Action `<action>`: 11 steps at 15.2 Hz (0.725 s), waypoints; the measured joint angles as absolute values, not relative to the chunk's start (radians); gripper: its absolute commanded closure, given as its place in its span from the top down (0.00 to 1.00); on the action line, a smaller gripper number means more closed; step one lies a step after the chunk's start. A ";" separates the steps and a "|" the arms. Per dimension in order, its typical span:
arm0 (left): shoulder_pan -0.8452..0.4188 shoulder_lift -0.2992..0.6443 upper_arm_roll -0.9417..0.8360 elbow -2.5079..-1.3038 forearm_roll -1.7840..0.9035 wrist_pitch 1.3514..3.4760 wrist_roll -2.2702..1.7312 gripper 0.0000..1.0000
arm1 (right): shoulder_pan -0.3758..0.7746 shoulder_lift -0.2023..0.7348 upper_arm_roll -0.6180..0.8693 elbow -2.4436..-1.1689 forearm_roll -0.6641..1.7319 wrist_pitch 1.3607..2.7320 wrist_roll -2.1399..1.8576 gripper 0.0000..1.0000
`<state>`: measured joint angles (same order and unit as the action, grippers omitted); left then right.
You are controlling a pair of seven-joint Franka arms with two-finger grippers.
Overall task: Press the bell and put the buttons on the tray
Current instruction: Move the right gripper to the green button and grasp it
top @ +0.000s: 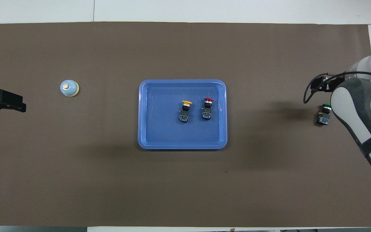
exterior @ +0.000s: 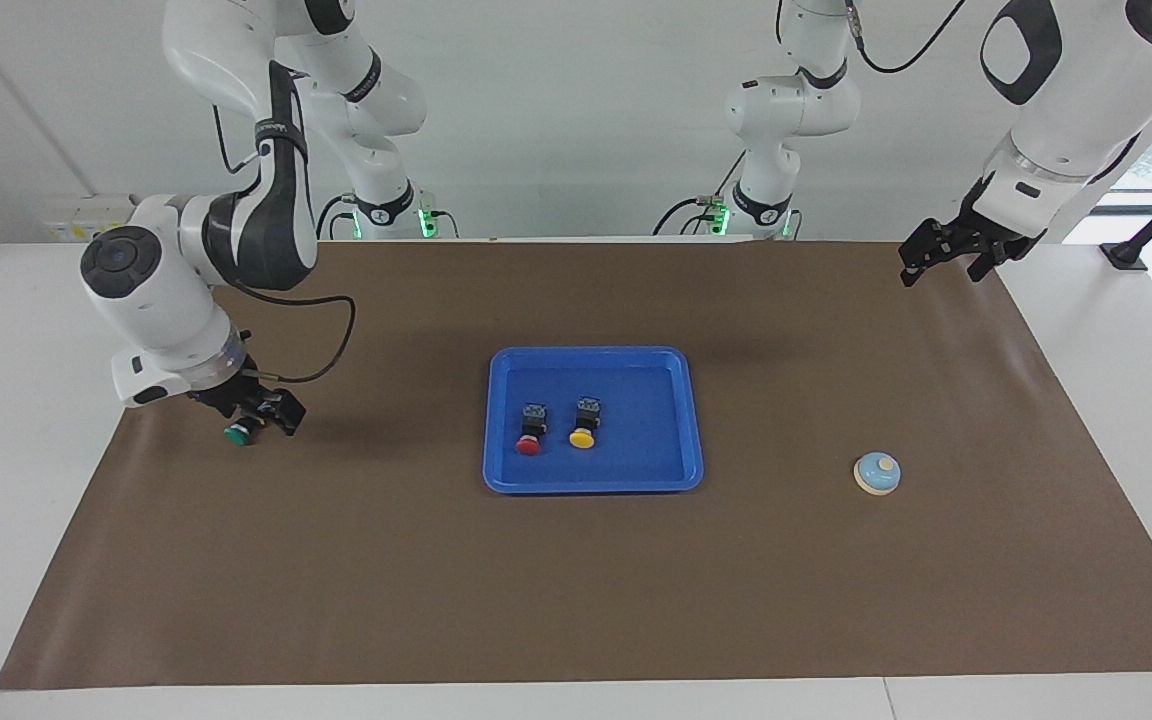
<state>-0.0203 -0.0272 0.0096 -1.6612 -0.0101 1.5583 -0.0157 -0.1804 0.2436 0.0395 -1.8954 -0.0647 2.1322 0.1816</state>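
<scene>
The blue tray [exterior: 636,455] [top: 159,129] lies mid-table with the red button [exterior: 530,432] [top: 207,109] and the yellow button [exterior: 584,425] [top: 185,111] lying in it side by side. The green button [exterior: 235,435] [top: 324,114] lies on the mat toward the right arm's end. My right gripper [exterior: 258,418] is raised near it, open. Its fingers hide the black body in the facing view but do not touch it. The bell [exterior: 877,473] [top: 69,88] stands toward the left arm's end. My left gripper [exterior: 946,262] [top: 2,101] waits open, raised over the mat's edge.
A brown mat [exterior: 576,600] covers the table, with white table showing around it. A black cable [exterior: 321,345] loops off the right wrist. In the overhead view the right gripper is in sight beside the green button.
</scene>
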 measured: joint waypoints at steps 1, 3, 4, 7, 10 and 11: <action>-0.020 -0.027 0.010 -1.661 -0.010 1.558 -0.016 1.00 | -0.200 0.230 0.040 -1.952 -0.065 2.193 0.169 1.00; -0.020 -0.027 0.010 -1.661 -0.010 1.558 -0.016 1.00 | -0.230 0.205 0.040 -2.056 -0.065 2.312 0.161 1.00; -0.020 -0.027 0.010 -1.661 -0.010 1.558 -0.016 1.00 | -0.241 0.194 0.041 -2.102 -0.065 2.362 0.160 1.00; -0.020 -0.027 0.010 -1.661 -0.010 1.558 -0.016 1.00 | -0.261 0.167 0.041 -2.198 -0.065 2.449 0.139 1.00; -0.020 -0.027 0.010 -1.661 -0.010 1.558 -0.016 1.00 | -0.270 0.150 0.041 -2.236 -0.065 2.474 0.133 1.00; -0.020 -0.027 0.010 -1.661 -0.010 1.558 -0.016 1.00 | -0.271 0.148 0.041 -2.244 -0.065 2.484 0.130 1.00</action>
